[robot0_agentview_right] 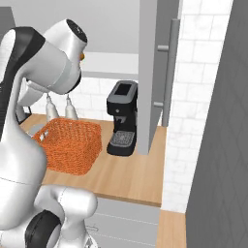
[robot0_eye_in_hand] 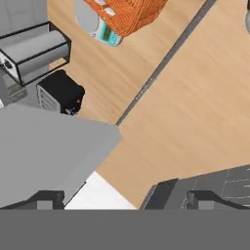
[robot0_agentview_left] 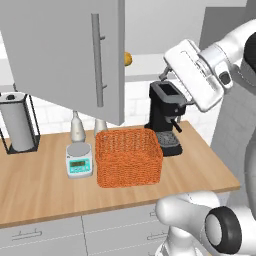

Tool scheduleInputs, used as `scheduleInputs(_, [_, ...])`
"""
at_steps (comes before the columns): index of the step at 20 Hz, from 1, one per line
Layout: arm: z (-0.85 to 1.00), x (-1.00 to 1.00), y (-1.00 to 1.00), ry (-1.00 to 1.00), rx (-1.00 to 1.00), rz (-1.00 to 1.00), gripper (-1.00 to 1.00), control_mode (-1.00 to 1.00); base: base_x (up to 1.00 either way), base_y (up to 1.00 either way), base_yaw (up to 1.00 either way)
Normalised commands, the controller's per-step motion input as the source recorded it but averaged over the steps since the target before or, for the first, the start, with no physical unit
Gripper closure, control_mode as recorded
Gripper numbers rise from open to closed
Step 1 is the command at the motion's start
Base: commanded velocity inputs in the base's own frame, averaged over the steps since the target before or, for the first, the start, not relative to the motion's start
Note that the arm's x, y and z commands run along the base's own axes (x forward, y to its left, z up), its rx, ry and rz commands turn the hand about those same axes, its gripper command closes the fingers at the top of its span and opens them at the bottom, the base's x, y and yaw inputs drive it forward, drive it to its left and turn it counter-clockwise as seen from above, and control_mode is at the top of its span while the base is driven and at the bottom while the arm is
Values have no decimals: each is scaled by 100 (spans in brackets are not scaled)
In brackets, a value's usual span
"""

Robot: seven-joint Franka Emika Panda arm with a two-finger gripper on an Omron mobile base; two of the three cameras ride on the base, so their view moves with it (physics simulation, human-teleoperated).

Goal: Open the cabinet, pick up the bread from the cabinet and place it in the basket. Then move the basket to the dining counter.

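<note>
Wood counter (robot0_agentview_left: 45, 192) backed by white tiles, cabinet (robot0_agentview_left: 65, 50) door swung open above it.
Basket (robot0_agentview_left: 129, 156) sits mid-counter between scale (robot0_agentview_left: 79, 160) and coffee machine (robot0_agentview_left: 166, 116), bare wood in front of it. Bread (robot0_agentview_left: 128, 59) peeks past the door's edge, mostly hidden. Gripper (robot0_eye_in_hand: 124, 197) is raised beside the shelf, jaws wide apart, holding nothing; the fingertips are in view near the frame's bottom.
</note>
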Motion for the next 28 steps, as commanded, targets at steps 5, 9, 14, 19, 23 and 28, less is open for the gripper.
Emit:
scheduleInputs(5, [-24, 61, 44, 0, 6, 20, -100, -100, 0, 0, 0])
scheduleInputs(9, [-18, 79, 33, 0, 18, 14, -100, -100, 0, 0, 0])
scheduleInputs(14, [-3, 53, 60, 0, 17, 19, -100, -100, 0, 0, 0])
scheduleInputs(19, [-1, 35, 75, 0, 17, 18, -100, -100, 0, 0, 0])
scheduleInputs(23, [0, -2, 94, 0, 18, 17, -100, -100, 0, 0, 0])
scheduleInputs(28, [1, -13, 100, -3, -6, 10, -100, -100, 0, 0, 0])
